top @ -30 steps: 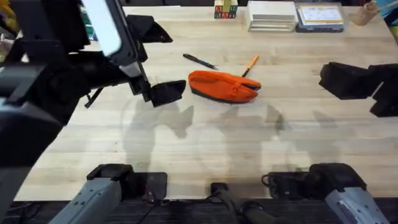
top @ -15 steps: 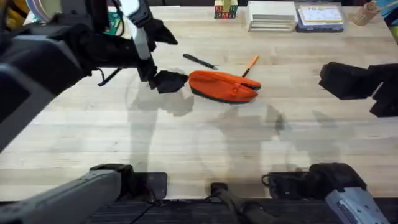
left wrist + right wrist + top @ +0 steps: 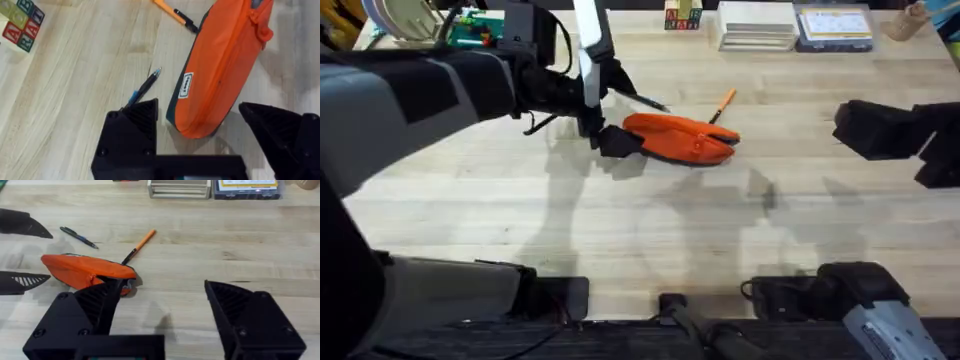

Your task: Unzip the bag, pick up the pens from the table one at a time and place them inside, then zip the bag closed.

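The left gripper is hanging at one end of the orange pencil pouch, its jaws spread wide and gripping nothing; in the left wrist view the pouch's rounded end is sitting between the two jaws, closer to one finger, and whether it is touching either cannot be told. The pouch is lying on the wooden table with its zipper partly open at the end away from the left gripper. The dark pen is lying just beyond the jaws, beside the pouch, its tip pointing away from the gripper. The orange pen is resting at the pouch's far side, near its other end. The right gripper is hovering well apart from the pouch, its jaws also wide open and empty, with the pouch and both pens lying ahead of them on the table. Lettered wooden blocks are standing further off from the left jaws.
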